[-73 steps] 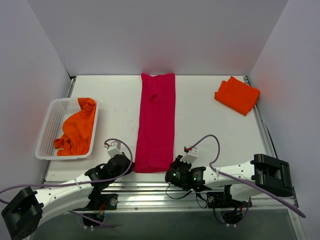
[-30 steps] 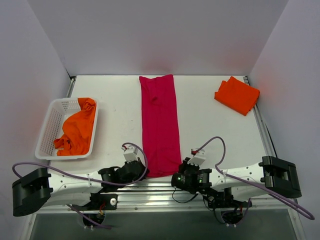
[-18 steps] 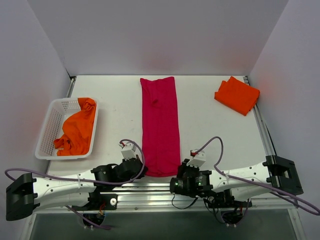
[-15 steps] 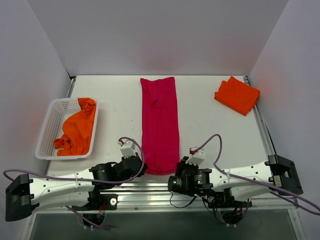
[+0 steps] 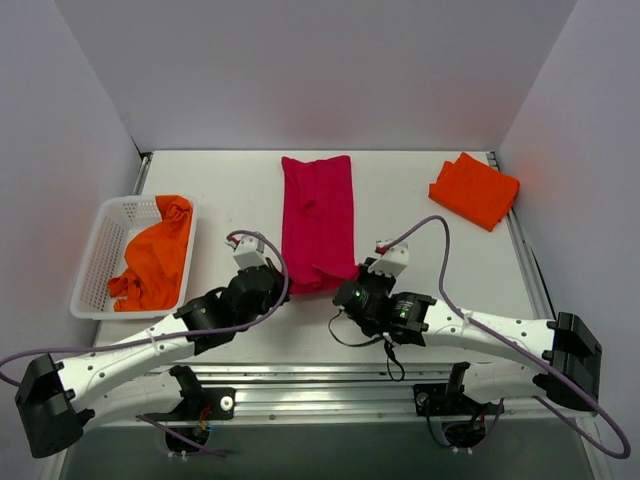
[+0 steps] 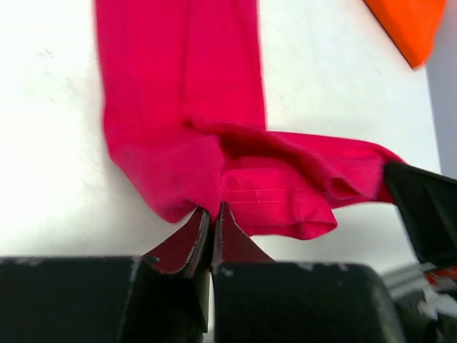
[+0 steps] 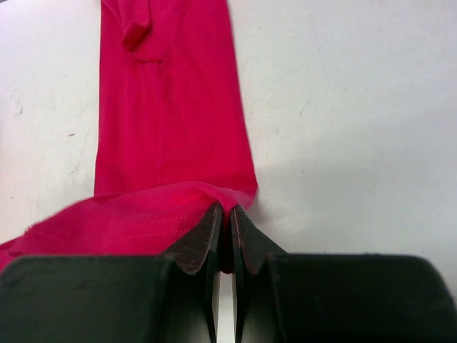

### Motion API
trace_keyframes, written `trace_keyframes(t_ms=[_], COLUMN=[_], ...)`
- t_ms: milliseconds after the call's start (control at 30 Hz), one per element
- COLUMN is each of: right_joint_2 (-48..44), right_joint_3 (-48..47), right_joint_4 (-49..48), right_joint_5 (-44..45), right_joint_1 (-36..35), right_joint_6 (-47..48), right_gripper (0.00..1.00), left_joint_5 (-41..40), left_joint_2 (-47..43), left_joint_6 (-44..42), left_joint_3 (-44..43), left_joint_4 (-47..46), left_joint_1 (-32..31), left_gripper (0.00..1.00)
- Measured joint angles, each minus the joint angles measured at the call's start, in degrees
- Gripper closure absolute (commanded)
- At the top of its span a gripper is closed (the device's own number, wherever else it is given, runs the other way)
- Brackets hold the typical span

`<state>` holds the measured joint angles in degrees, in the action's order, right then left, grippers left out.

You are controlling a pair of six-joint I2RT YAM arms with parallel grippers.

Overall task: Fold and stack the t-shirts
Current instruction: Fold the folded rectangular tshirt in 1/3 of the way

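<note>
Crimson shirt (image 5: 318,205) lies mid-surface as a narrow strip, long axis running straight away from the arm bases, near end to far end. Its near hem is up off the surface (image 5: 220,200) and doubled back over the strip, held at both corners. The left hand (image 5: 283,286) is pinched together on the left corner, and the right hand (image 5: 344,288) is pinched together on the right corner. Wrist views agree: tips closed w/ cloth between them on each side, and the hem sags a bit btwn the two.

So neither arm is nearer. You've got both level at the same end, one per corner, and the rest of the shirt lies dead ahead of both. Best guess: the next move runs along that long axis, w/ the hem carried fwd toward the far edge. Both hands should go in step so the fold line sits square across the strip. If one leads, the fold prob. goes skew.

Far right, well apart, sits a folded orange shirt (image 5: 474,190), likely the stack spot. At left is a basket (image 5: 93,260) w/ a crumpled orange shirt (image 5: 155,262) in it.
</note>
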<state>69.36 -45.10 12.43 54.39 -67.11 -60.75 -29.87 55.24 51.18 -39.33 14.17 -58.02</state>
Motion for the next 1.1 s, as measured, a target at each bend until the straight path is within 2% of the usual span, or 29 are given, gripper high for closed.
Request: trace_keyframes(t_ms=[133,300,433,767,833,867,900,933,967,1000,1033,1100], right_joint_2=[1.0,6.7,13.1,26.4,29.6,31.6,33.9,36.6,39.3,42.6,45.3,49.7], right_joint_3=[0.0,-1.3,-4.3,-13.6,-16.1,-17.9,-20.0,-22.5,-25.2,-29.1,-32.1,-38.4], right_joint_4=[-7.8,-14.2,-17.2,-21.3,-22.2,-22.3,-22.7,-22.7,-22.6,-21.8,-21.6,-19.3], right_joint_5=[-4.7,-9.5,-12.5,-16.7,-17.5,-17.9,-18.7,-19.2,-19.9,-20.3,-20.5,-20.7], right_joint_1=[7.3,13.5,16.7,22.6,24.3,25.3,26.4,27.7,29.0,30.6,31.9,34.2], right_joint_6=[8.7,14.9,17.9,21.7,22.3,22.7,23.2,23.5,23.4,23.8,24.0,25.1], right_gripper=[1.00,1.00,1.00,1.00,1.00,1.00,0.93,0.60,0.42,0.18,0.12,0.07], left_joint_5=[4.4,9.9,14.9,23.8,25.4,26.5,27.5,28.5,29.9,31.3,32.7,35.9], left_joint_2=[5.1,12.5,20.0,33.6,37.7,40.0,42.4,44.9,48.0,52.0,55.6,62.6], left_joint_6=[-2.1,-4.0,-5.4,-7.9,-8.2,-8.4,-8.7,-9.1,-9.7,-9.7,-10.1,-10.3], left_joint_3=[0.0,-1.3,-4.3,-14.3,-17.1,-18.8,-20.5,-22.5,-24.9,-28.6,-32.1,-40.0], left_joint_4=[-4.6,-10.8,-15.7,-21.8,-23.0,-23.1,-23.3,-23.7,-23.9,-23.8,-23.9,-22.3], left_joint_1=[7.8,14.1,18.9,26.5,28.3,29.2,30.0,30.9,31.7,32.7,33.6,35.5], left_gripper=[0.95,0.96,0.97,0.97,0.94,0.87,0.72,0.34,0.25,0.17,0.03,0.05])
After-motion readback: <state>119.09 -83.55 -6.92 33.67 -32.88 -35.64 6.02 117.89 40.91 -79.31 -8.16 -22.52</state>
